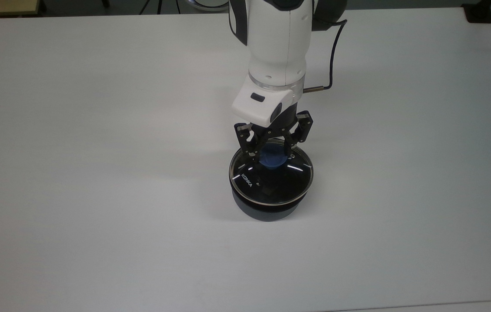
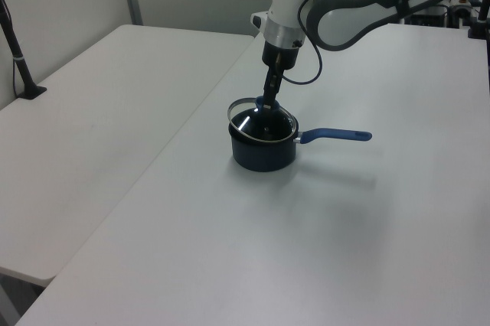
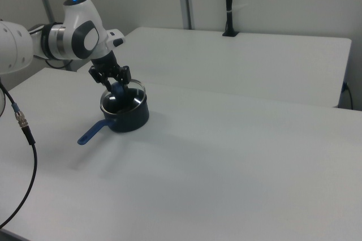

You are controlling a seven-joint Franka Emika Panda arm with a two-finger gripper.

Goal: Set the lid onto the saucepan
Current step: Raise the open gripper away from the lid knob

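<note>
The saucepan stands on the white table, dark outside. Its blue handle points to the left view's right and runs toward the right view's lower left. The lid, clear glass with a metal rim and white "KONKA" lettering, sits tilted on the saucepan, one side raised above the rim. My gripper comes straight down onto it and is opening around the lid's blue knob. In the left view, the gripper stands over the lid. In the right view, the gripper stands over the saucepan.
A black cable trails from my wrist toward the table's far edge. A second white table adjoins on the left view's left, with a black post clamped to it. Another cable hangs at the right view's left.
</note>
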